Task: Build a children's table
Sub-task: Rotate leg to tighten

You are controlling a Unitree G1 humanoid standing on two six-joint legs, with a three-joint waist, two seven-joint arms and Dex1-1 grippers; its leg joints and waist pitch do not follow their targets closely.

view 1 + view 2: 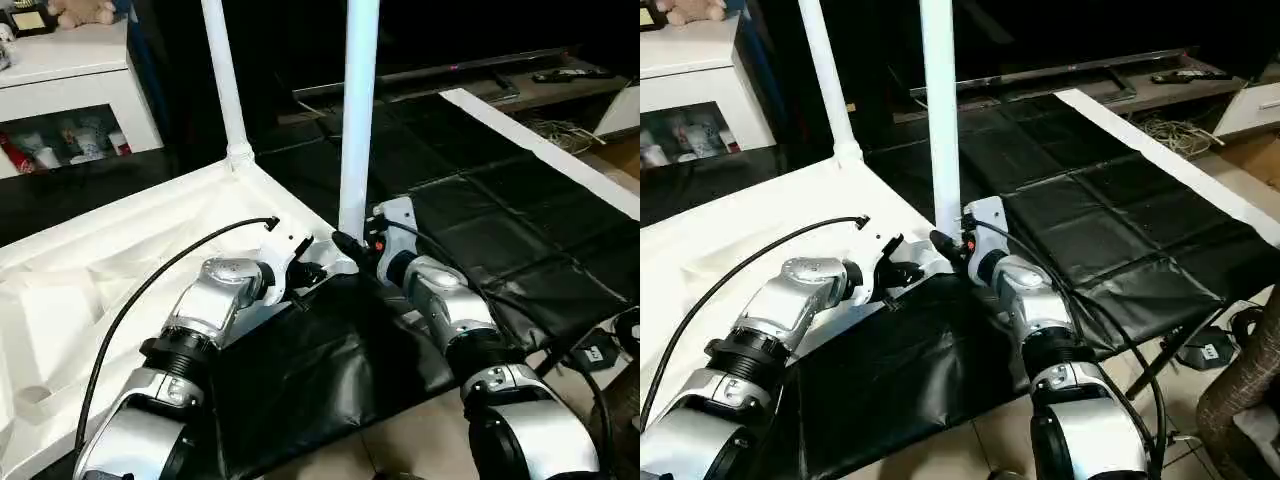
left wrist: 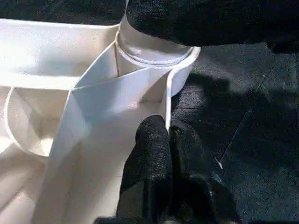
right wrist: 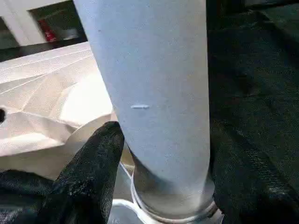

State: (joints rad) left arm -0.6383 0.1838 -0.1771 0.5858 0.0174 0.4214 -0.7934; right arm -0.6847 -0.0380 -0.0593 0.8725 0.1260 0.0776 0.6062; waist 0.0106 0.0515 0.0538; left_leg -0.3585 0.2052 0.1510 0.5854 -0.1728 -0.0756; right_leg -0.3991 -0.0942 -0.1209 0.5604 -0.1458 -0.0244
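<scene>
White plastic table top (image 1: 120, 260) lies upside down so legs can go in. The right gripper (image 3: 159, 177) has its fingers loose around the near leg (image 1: 357, 120), steadying it in its corner hole. The left gripper (image 2: 170, 154), pinched shut, holds the rim between its fingers.

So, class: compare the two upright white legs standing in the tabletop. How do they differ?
The near leg stands at the front corner socket between the right gripper fingers; the far leg stands free at the back corner. The near leg looks vertical; the far leg leans slightly. Both are white tubes seated in the upturned tabletop.
</scene>
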